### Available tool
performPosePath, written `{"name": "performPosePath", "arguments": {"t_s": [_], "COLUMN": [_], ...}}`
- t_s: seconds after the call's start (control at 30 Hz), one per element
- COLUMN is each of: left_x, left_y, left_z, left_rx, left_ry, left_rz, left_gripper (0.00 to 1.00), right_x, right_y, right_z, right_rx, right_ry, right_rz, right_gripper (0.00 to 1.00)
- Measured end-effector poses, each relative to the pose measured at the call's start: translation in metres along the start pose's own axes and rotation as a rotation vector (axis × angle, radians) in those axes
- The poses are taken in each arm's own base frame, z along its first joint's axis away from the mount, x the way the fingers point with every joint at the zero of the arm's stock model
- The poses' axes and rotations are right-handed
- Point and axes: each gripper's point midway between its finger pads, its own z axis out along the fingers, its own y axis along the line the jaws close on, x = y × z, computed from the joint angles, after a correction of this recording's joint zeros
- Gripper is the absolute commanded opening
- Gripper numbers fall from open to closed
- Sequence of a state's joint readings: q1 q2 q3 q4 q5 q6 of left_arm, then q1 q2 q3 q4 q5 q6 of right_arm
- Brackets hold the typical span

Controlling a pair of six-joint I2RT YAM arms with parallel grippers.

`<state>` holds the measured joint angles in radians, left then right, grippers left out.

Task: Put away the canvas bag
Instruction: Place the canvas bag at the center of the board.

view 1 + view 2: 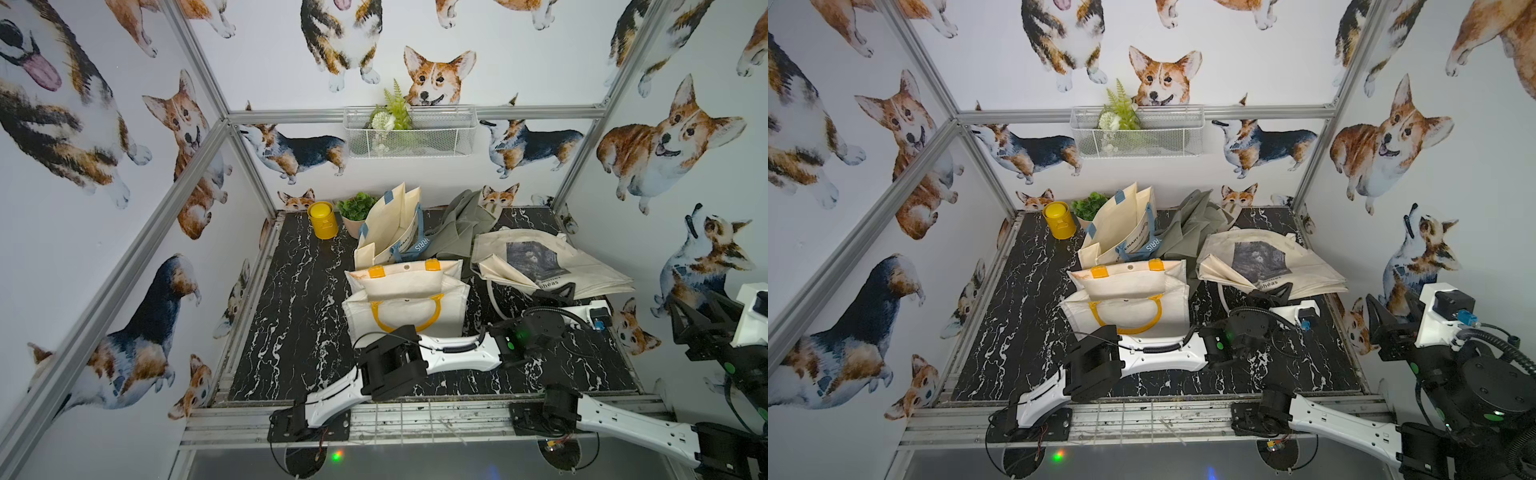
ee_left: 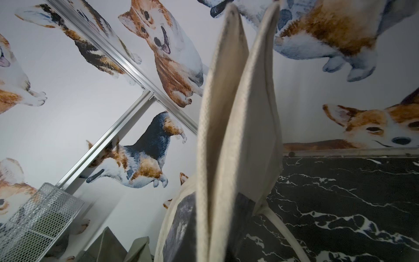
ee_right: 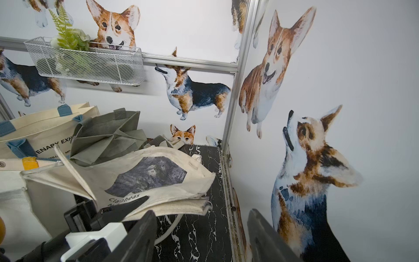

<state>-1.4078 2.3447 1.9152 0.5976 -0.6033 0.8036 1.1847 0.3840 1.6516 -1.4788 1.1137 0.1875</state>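
Note:
The canvas bag (image 1: pixel 536 257), cream with a dark printed picture, is held up over the right rear of the black marble table (image 1: pixel 291 316); it also shows in the other top view (image 1: pixel 1258 257) and in the right wrist view (image 3: pixel 145 174). My left arm reaches across the table, and the left gripper (image 1: pixel 557 291) is shut on the bag's near edge. In the left wrist view a cream canvas fold (image 2: pixel 226 136) rises from the jaws and hides them. My right gripper (image 1: pixel 1391 303) hangs open by the right wall, near the bag's corner, with nothing between its fingers (image 3: pixel 140 229).
A cream tote with yellow handles (image 1: pixel 407 303) stands mid-table. Behind it are a blue-handled tote (image 1: pixel 390 228) and a grey-green bag (image 1: pixel 461 224). A yellow can (image 1: pixel 321 219) and potted plant (image 1: pixel 357 208) sit at the back left. A wire basket (image 1: pixel 411 131) hangs on the back wall.

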Motion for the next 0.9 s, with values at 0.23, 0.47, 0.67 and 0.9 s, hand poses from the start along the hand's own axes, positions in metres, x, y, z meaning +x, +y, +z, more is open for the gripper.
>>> {"name": "performPosePath", "arguments": {"t_s": [0.23,0.47,0.67,0.9], "left_x": [0.029,0.036,0.029,0.018], "left_y": [-0.028,-0.055,-0.071,-0.044], "left_z": [-0.005,-0.020,-0.042,-0.065], "left_rx": [0.045,0.126,0.275,0.396], "left_ry": [0.093,0.149,0.192,0.296], "left_rz": [-0.058,-0.057,-0.004,-0.006], "left_gripper": [0.22,0.67,0.88,1.00], "right_x": [0.017,0.030,0.029,0.035], "right_y": [0.009,0.010,0.008,0.026], "right_z": [0.004,0.003,0.002,0.013], "right_rx": [-0.023,-0.032,-0.032,-0.056], "right_ry": [0.051,0.088,0.085,0.117], "right_rz": [-0.001,0.034,0.094,0.098], "right_gripper": [0.67,0.68,0.67,0.66]}}
